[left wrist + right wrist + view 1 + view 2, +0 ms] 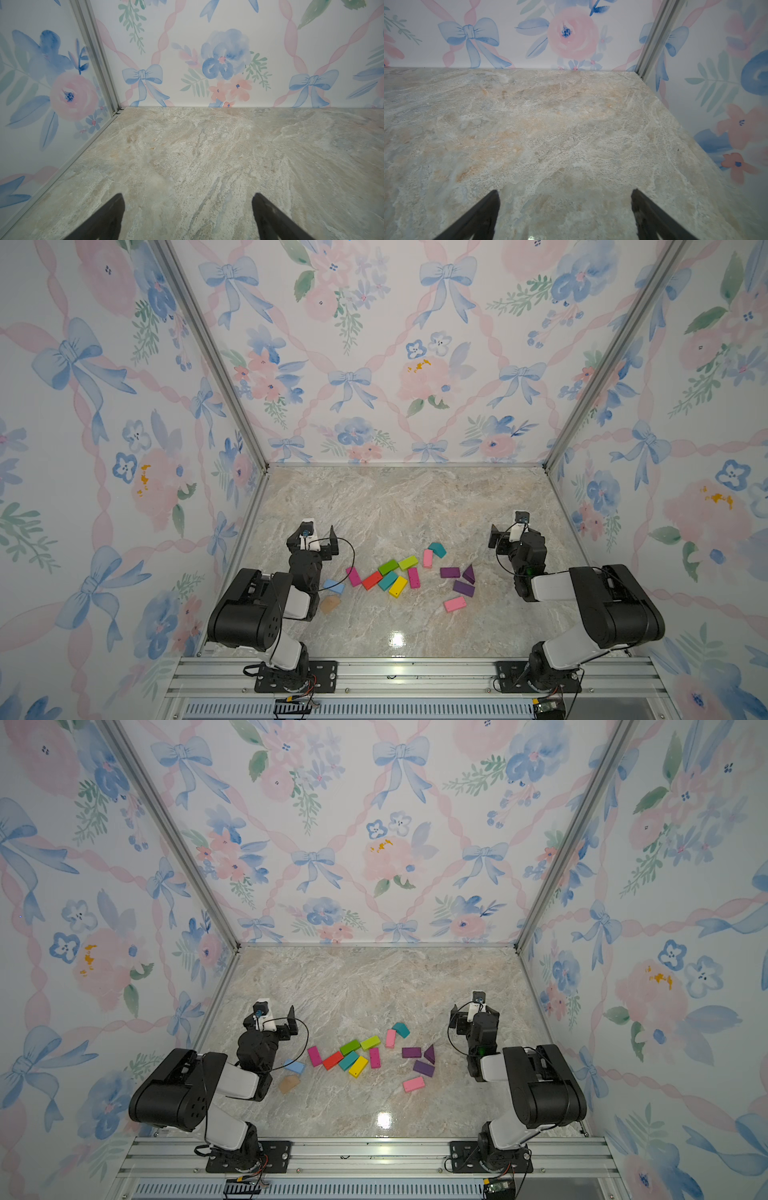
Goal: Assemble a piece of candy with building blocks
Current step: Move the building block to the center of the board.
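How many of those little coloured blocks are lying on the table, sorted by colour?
Pink blocks: 2
Magenta blocks: 2
Red block: 1
Yellow block: 1
Green blocks: 2, one of them lime
Teal blocks: 2
Purple blocks: 3
Light blue block: 1
Tan block: 1
Total: 15

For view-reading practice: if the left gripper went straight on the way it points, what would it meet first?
Probably the bare table, then the back wall; no blocks lie ahead of the left gripper.
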Available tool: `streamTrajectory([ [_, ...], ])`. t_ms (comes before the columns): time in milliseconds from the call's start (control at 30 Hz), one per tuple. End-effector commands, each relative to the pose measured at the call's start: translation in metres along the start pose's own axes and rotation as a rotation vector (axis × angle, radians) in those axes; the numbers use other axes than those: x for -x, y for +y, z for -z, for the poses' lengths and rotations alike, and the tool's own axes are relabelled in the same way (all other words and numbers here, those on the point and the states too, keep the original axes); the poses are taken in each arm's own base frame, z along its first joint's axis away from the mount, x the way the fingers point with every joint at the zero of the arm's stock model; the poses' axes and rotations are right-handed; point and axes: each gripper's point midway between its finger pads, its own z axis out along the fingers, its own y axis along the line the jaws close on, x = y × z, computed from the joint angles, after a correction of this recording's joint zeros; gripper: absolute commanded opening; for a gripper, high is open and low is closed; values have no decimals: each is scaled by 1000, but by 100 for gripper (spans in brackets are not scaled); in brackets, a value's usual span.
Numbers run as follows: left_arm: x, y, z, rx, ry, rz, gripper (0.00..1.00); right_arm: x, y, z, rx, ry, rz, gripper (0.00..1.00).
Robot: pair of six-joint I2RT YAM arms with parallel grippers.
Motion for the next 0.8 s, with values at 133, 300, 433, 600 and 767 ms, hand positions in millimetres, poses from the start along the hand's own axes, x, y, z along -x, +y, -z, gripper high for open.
streamTrajectory([
  [133, 0, 3, 2, 11, 0, -8, 98, 4, -3, 2, -9, -8, -5, 99],
  [300, 0, 4, 2, 13, 0, -6, 98, 4, -3, 2, -10, -8, -4, 99],
  [433, 0, 3, 2, 11, -1, -5, 98, 4, -3, 2, -10, -8, -4, 99],
  [600, 0, 5, 1, 9, 0, 3, 98, 4, -3, 1, -10, -6, -6, 99],
  [767, 5, 7, 1, 32, -6, 5, 98, 3, -3, 2, -9, -5, -6, 99],
])
